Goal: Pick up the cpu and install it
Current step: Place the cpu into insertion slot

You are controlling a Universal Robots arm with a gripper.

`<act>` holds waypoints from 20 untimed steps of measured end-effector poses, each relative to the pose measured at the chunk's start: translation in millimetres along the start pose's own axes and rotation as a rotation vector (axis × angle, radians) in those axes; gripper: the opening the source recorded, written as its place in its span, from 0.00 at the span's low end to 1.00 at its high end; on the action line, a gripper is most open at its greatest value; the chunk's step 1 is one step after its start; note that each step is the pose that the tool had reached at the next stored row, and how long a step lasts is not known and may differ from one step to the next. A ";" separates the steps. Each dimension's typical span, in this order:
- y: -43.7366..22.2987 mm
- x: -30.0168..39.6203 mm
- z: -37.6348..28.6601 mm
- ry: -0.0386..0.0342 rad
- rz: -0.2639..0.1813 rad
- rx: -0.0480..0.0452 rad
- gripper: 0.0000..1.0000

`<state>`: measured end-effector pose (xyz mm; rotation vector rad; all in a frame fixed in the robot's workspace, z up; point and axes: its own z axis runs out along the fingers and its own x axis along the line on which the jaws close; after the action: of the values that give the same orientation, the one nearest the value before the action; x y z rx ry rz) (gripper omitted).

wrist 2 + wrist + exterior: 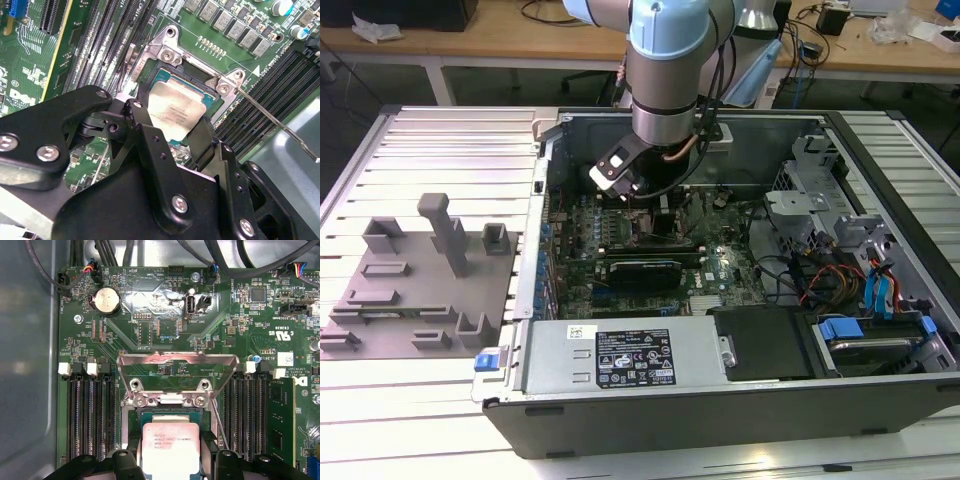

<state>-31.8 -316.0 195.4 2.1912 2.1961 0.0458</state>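
The hand (172,131) is closed on two opposite edges of the cpu (176,111), holding it level right over the open socket (167,76). The bracket (177,360) stands flipped back, leaving the seat clear.

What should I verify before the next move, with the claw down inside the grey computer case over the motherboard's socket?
1. Silvery hinged metal socket bracket flipped open, off the black socket: ok.
2. Thin metal lever rod swung out beside the socket: ok.
3. Small flat silvery-grey square cpu lined up square over the socket opening: ok.
4. The cpu lying fully flat in the socket: cannot tell.
5. Black claw straddling the cpu on two opposite edges: ok.
6. Whether the claw grips the cpu or has let go: it grips the cpu.
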 end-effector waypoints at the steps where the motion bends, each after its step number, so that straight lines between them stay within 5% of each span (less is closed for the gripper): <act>1: 0.0 0.0 0.0 0.0000 0.000 0.0001 0.55; 4: 0.1 0.1 0.2 0.0006 0.000 -0.0004 0.62; 20: 0.3 0.0 -3.1 -0.0004 0.010 0.0001 0.62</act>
<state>-31.7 -316.0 198.6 2.2020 2.1851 0.0456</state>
